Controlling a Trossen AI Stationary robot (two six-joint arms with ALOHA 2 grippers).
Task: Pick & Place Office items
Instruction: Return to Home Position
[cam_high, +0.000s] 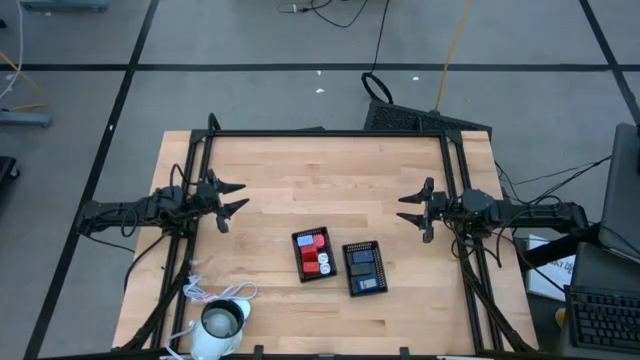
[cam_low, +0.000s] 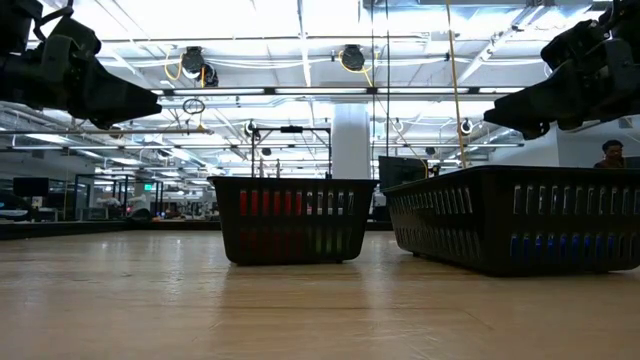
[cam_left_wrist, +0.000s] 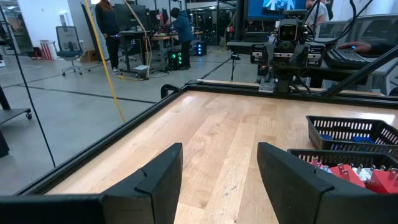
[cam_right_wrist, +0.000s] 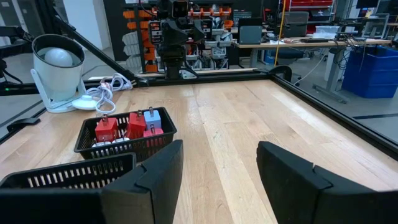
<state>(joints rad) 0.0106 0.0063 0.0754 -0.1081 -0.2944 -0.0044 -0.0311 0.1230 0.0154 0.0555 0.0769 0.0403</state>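
— What is the biggest thing there?

— The wooden bench (cam_high: 320, 175), framed in black rail. 2 dark arms reach in over it: the left arm (cam_high: 130, 212) across the left edge, the right arm (cam_high: 520, 212) across the right edge.

— And the fingers?

— The left fingers (cam_high: 235, 207) hang just inside the bench's left edge, spread wide and holding nothing. The right fingers (cam_high: 415, 216) hang just inside the right edge, also wide and empty. In the low view both sit well above the wood.

— Next in size?

— 2 black mesh trays, just beside each other. They sit near the bench's edge at the bottom of the high view, about midway along it. A white cup-like thing (cam_high: 220, 322) with a cord stands at the left corner of that same edge.

— Where are the office items?

— All in the trays. The left tray (cam_right_wrist: 134, 149) holds red blocks (cam_high: 316, 262), 1 light blue block (cam_high: 312, 241) and white round bits (cam_high: 325, 268). The right tray (cam_right_wrist: 68, 174) holds dark blue blocks (cam_high: 362, 258) and a lighter blue one (cam_high: 367, 285).
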